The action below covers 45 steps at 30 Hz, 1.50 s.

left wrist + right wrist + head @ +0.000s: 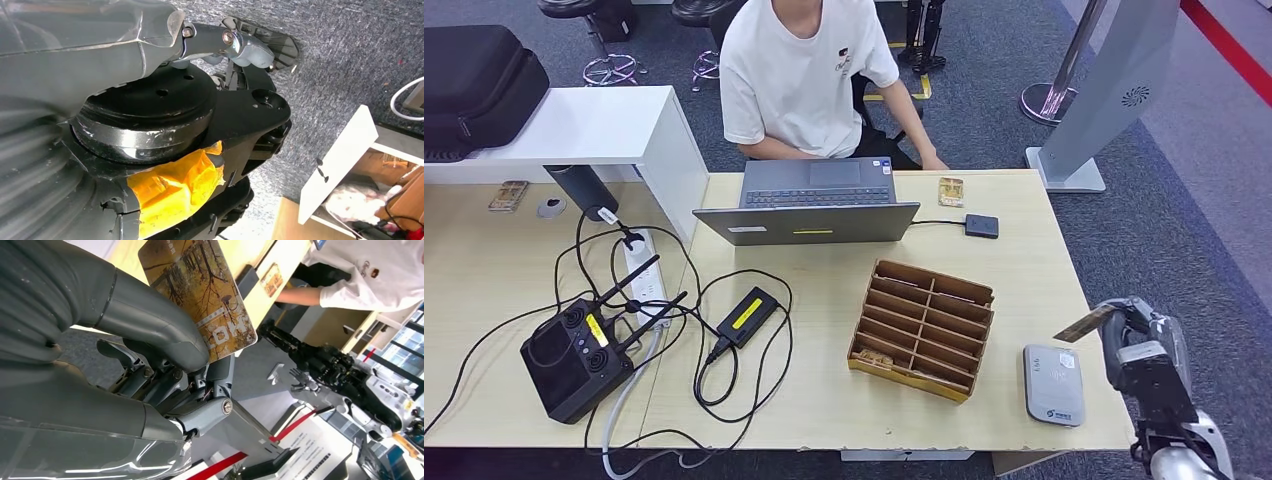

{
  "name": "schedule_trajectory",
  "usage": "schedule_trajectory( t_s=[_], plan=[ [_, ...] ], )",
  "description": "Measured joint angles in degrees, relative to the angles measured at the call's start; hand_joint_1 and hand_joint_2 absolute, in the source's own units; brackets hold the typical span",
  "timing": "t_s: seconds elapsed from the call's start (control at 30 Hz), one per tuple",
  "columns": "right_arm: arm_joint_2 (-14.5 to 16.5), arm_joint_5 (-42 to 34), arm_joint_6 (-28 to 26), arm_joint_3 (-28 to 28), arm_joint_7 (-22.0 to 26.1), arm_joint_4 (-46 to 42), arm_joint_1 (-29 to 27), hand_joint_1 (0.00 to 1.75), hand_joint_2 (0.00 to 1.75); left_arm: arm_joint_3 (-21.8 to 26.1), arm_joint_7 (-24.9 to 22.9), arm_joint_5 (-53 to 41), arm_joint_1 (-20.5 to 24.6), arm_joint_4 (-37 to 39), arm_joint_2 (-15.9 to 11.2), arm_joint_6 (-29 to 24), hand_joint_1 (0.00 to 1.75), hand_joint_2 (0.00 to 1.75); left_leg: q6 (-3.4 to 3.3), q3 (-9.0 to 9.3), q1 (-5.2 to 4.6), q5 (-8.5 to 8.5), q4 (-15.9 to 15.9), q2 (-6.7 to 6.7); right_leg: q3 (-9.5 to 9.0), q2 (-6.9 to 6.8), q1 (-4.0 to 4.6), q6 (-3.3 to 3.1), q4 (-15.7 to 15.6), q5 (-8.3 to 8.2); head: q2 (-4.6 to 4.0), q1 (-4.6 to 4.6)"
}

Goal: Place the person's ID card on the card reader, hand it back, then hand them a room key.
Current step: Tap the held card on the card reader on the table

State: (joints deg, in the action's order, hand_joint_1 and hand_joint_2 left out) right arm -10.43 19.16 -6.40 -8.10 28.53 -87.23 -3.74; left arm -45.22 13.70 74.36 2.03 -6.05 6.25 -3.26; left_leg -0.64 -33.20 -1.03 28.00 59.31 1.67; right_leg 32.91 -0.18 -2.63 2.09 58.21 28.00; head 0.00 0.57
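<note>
1. Yellow-brown printed card (200,292) pinched under the thumb of the right hand (1136,340), off the table's (824,400) right edge, just beside the grey card reader (1054,384).
2. Left hand (240,45) hangs over carpet; fingers spread or curled, can't tell.
3. Wooden slotted rack (921,328) left of reader.
4. Person (804,75) seated behind laptop (809,205).

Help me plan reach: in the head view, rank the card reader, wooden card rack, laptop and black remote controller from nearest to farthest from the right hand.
1. card reader, beside the right hand.
2. wooden card rack, mid-table.
3. laptop, far edge by the person.
4. black remote controller, far left.
</note>
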Motion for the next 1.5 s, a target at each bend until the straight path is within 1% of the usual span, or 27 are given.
schedule_trajectory(
  t_s=[0.3,0.6,1.17,1.5],
  plan=[
    [1.86,3.93,-1.37,-1.4,0.95,4.87,-1.63,1.75,1.75,0.0,0.02,0.22,0.0,0.0,0.0,0.0,0.0,1.75,0.0,0.01,0.0,0.0,0.0,0.0,0.0,0.0,0.0,0.0,0.0,0.0,0.0,0.01],
    [2.89,4.2,-1.83,-3.43,1.48,9.46,-2.38,1.75,1.75,0.0,0.07,0.28,-0.01,0.0,-0.02,0.0,0.0,1.75,0.0,0.0,0.0,0.0,0.0,0.0,0.0,0.0,0.0,0.0,0.0,0.0,0.0,0.0],
    [5.43,6.6,0.03,-5.77,3.09,14.75,-2.29,1.75,1.75,0.0,0.31,0.78,-0.03,0.0,-0.02,0.0,0.0,1.75,0.0,0.01,0.01,0.0,0.0,-0.01,-0.01,0.0,0.0,0.0,0.0,0.0,0.0,0.01],
    [6.01,7.72,-0.49,-5.76,3.4,16.34,-1.68,1.75,1.75,0.0,0.34,1.02,-0.03,0.0,-0.02,0.0,0.0,1.75,0.0,0.01,0.01,0.0,0.0,-0.01,-0.02,0.0,0.0,0.0,0.01,0.0,0.0,0.0]
  ],
)
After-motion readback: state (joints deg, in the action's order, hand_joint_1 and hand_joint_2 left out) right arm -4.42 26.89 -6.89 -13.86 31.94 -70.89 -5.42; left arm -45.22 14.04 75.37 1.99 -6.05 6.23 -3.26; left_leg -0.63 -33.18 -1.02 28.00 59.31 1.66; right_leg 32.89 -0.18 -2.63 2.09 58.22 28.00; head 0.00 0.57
